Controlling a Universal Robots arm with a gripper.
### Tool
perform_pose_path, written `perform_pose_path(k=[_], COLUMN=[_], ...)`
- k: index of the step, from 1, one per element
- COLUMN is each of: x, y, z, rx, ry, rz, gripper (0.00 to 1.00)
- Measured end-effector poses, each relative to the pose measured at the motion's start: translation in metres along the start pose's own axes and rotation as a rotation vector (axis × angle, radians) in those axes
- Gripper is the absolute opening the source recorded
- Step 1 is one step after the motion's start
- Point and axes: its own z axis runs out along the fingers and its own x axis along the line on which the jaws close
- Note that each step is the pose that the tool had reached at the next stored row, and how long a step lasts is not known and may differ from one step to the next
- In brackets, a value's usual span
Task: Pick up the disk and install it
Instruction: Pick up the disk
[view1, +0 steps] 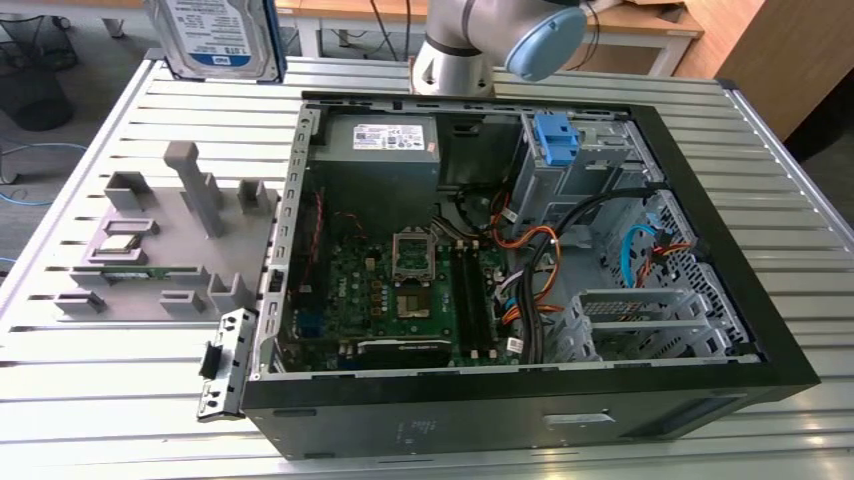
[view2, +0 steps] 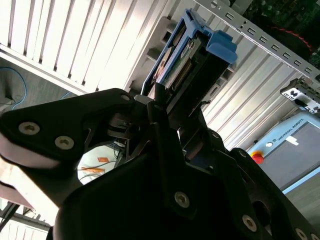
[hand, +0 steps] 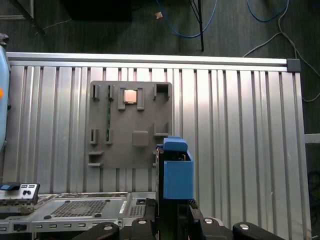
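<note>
Second wrist view, gripper (view2: 161, 102): pressed tight on the near end of the disk (view2: 182, 52).
Disk: sticks out past the gripper's tips, blue rails on its edges.
Grey tray (hand: 131, 125): beyond the disk, on the slatted table (hand: 240, 130).
Computer case (hand: 75, 210): open, beside the gripper.

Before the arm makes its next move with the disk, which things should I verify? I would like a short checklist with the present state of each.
1. Grip on the disk: ok, the gripper is shut on it.
2. Disk lifted off the table: ok, judging by the first wrist view.
3. Computer case open: ok, its inside is exposed.
4. Drive cage free: cannot tell; a blue bracket sits there.
5. Cables clear of the cage: cannot tell; they run close beside it.
</note>
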Motion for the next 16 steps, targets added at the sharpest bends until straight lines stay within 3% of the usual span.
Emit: perform_pose_path(k=[16], x=[-0.0011], y=[-0.0617], z=[-0.0053], rx=[0.0001], ry=[-0.0001], rz=[0.0], gripper=[0.35])
